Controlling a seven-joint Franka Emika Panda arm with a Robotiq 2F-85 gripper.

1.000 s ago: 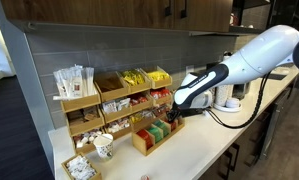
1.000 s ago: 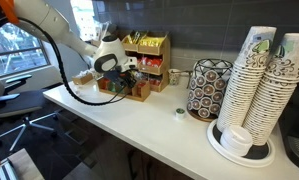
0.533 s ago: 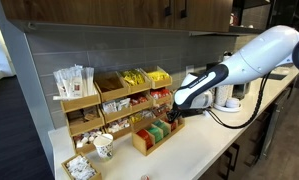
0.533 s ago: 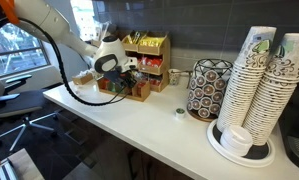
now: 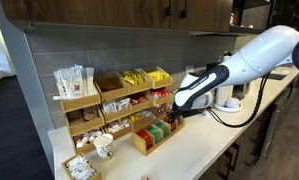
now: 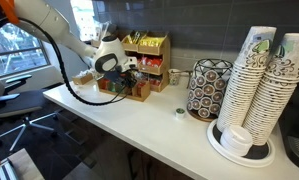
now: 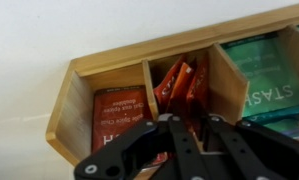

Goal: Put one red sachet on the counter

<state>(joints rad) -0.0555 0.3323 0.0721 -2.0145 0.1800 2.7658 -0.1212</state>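
Several red sachets (image 7: pixel 181 82) stand upright in the second compartment from one end of a low wooden tray (image 7: pixel 99 68). My gripper (image 7: pixel 192 125) hangs right over that compartment. Its fingers are drawn close together with only a narrow gap, and the top edge of a red sachet shows between them. In both exterior views the gripper (image 5: pixel 174 114) (image 6: pixel 125 72) is down at the tray (image 5: pixel 149 140) (image 6: pixel 141 92), which stands on the cream-white counter (image 5: pixel 204 150) (image 6: pixel 139 125). The counter also shows in the wrist view (image 7: pixel 89 30).
A tiered wooden organizer (image 5: pixel 114 95) with yellow and other packets stands behind the tray. A paper cup (image 5: pixel 103 146) is beside it. Green packets (image 7: pixel 264 85) fill the adjoining compartment. A patterned holder (image 6: pixel 206 90) and stacks of paper cups (image 6: pixel 259 80) stand farther along.
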